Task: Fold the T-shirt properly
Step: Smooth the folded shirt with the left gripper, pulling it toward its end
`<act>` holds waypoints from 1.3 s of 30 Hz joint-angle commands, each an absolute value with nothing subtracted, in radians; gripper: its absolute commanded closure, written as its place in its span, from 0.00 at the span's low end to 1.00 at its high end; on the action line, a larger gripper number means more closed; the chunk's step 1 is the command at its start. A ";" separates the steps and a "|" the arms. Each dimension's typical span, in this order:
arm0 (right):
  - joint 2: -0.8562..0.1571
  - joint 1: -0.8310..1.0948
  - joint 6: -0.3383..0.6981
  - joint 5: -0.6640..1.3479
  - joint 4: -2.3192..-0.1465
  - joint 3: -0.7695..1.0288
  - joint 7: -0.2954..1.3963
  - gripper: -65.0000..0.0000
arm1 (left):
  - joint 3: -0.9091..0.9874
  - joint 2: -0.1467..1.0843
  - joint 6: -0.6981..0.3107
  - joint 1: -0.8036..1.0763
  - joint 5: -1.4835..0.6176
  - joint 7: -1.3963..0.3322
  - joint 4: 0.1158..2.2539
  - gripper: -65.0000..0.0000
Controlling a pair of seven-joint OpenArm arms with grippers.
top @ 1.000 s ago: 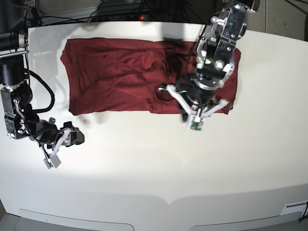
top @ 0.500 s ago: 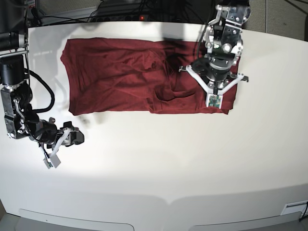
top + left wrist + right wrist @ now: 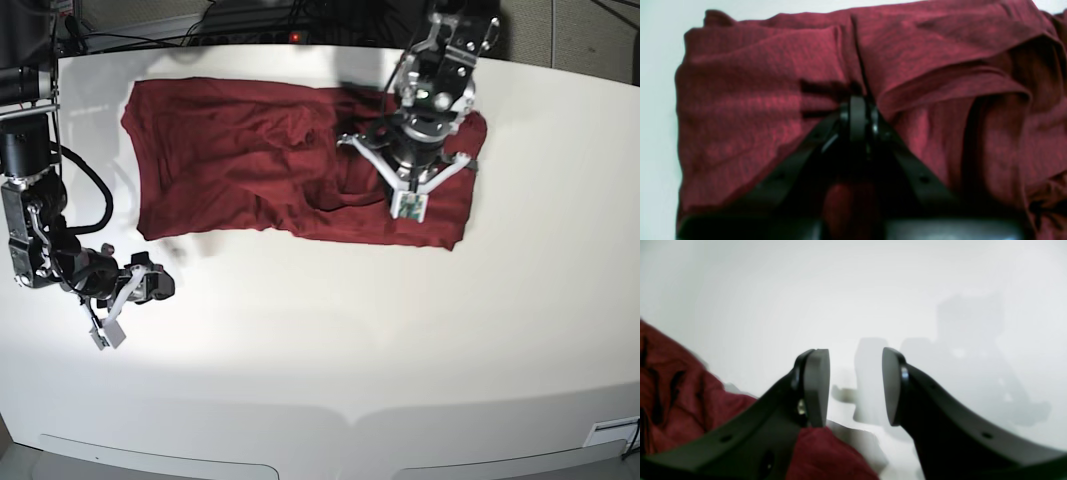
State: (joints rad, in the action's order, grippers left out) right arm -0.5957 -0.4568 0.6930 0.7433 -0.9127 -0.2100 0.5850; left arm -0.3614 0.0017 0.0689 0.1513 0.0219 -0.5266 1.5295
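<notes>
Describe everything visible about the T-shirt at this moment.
The T-shirt is plain dark maroon, thin, soft-looking fabric, lying rumpled and spread across the far part of the white table. Folds bunch near its middle. The left pincer is shut on a pinch of cloth near the shirt's right end in the base view; the right pincer is open beside its edge.

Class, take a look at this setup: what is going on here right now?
A two-armed robot is working on a dark red T-shirt spread on a white table. The left claw is shut, pinching a fold of the fabric near the shirt's right end in the base view. The right claw is open and holds nothing, resting low over bare table just off the shirt's near edge. The shirt is rumpled, not yet neatly folded.
</notes>
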 commanded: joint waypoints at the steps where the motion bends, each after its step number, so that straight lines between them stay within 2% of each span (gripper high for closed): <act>1: -0.615 -0.487 0.698 0.760 -0.927 -0.202 0.569 0.60 | -0.377 -0.013 0.060 0.134 0.018 -0.531 1.541 1.00; 7: -0.615 -0.487 0.698 0.759 -0.927 -0.202 0.575 0.60 | -0.412 -0.074 0.060 0.044 0.050 -0.619 1.541 1.00; 12: -0.615 -0.487 0.698 0.760 -0.927 -0.202 0.575 0.60 | -0.461 -0.105 0.059 0.019 0.052 -0.622 1.541 1.00; 19: -0.615 -0.487 0.698 0.760 -0.927 -0.202 0.575 0.60 | -0.598 -0.105 0.060 0.016 0.052 -0.533 1.537 1.00; 26: -0.615 -0.487 0.698 0.760 -0.927 -0.202 0.577 0.60 | -0.615 -0.105 0.061 0.003 0.017 -0.444 1.537 1.00; 29: -0.615 -0.487 0.698 0.760 -0.928 -0.202 0.576 0.60 | -0.615 -0.102 0.129 -0.031 0.038 -0.479 1.554 1.00; 34: -0.615 -0.487 0.698 0.760 -0.927 -0.202 0.576 0.60 | -0.615 -0.093 0.252 -0.049 0.231 -0.638 1.644 1.00; 39: -0.614 -0.487 0.698 0.764 -0.927 -0.202 0.577 0.60 | -0.615 -0.064 0.263 -0.034 0.284 -0.708 1.626 1.00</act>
